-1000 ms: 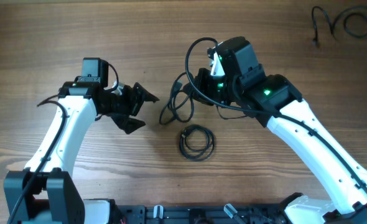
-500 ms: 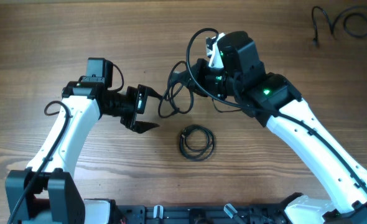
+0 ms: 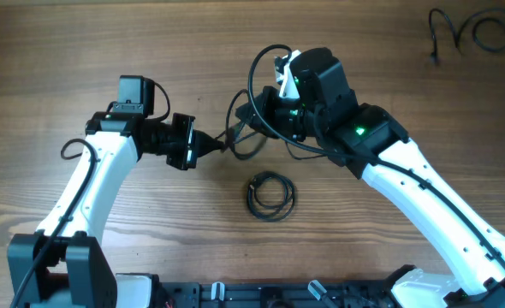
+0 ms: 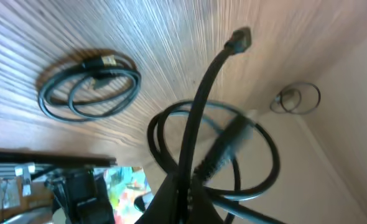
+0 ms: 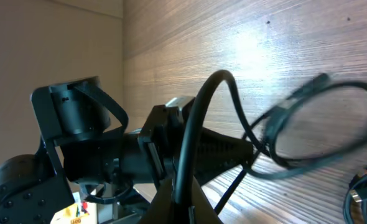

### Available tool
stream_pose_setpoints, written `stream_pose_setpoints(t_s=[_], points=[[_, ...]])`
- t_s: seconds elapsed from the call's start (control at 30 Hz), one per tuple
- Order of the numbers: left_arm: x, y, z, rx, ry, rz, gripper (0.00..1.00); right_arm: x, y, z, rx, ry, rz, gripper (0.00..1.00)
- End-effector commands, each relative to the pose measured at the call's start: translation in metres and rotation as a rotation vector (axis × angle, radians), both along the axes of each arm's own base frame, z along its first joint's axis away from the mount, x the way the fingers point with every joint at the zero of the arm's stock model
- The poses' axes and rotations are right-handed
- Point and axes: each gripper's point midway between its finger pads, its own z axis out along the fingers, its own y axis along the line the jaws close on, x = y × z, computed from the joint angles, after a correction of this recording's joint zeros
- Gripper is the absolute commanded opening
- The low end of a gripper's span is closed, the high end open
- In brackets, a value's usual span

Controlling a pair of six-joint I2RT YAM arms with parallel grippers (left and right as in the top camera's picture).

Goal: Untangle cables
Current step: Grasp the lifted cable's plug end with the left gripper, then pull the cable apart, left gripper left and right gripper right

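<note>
A tangled black cable point(image 3: 246, 130) hangs in loops between my two grippers, above the table's middle. My left gripper point(image 3: 216, 146) is shut on one strand of it. In the left wrist view that strand point(image 4: 199, 118) rises from the gripper point(image 4: 186, 200) to a plug tip point(image 4: 240, 40), with a loop point(image 4: 258, 134) behind it. My right gripper point(image 3: 261, 111) is shut on another strand; in the right wrist view this strand point(image 5: 199, 112) arcs up from the gripper point(image 5: 182, 200). A second cable point(image 3: 270, 195) lies coiled on the wood below them.
A third black cable point(image 3: 479, 32) lies in loose curves at the far right corner of the wooden table point(image 3: 81, 43). The left arm's wrist point(image 5: 102, 149) fills the left side of the right wrist view, close to the right gripper.
My left gripper was open a second ago. It has moved right to the tangle and shut on a strand. The right gripper has shifted slightly left and up, lifting the loops.
</note>
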Motion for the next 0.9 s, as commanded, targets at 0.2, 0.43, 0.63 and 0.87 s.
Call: stream_pose_setpoints(t_s=[0.2,0.43,0.63,0.87], points=[[0.017,0.078,-0.027,0.297,-0.087,0.092,0.04,0.013,-0.050,-0.029,-0.204,-0.033,-0.005,0.04],[0.000,0.128,-0.036,0.361,-0.056,0.108,0.04,0.041,-0.086,-0.010,-0.012,0.061,-0.107,0.04],[-0.006,0.134,-0.040,0.395,-0.020,0.115,0.04,0.025,-0.063,0.023,0.159,-0.008,0.107,0.29],[0.006,0.112,-0.022,0.234,-0.093,0.107,0.04,0.008,-0.044,0.017,0.118,-0.058,0.209,0.89]])
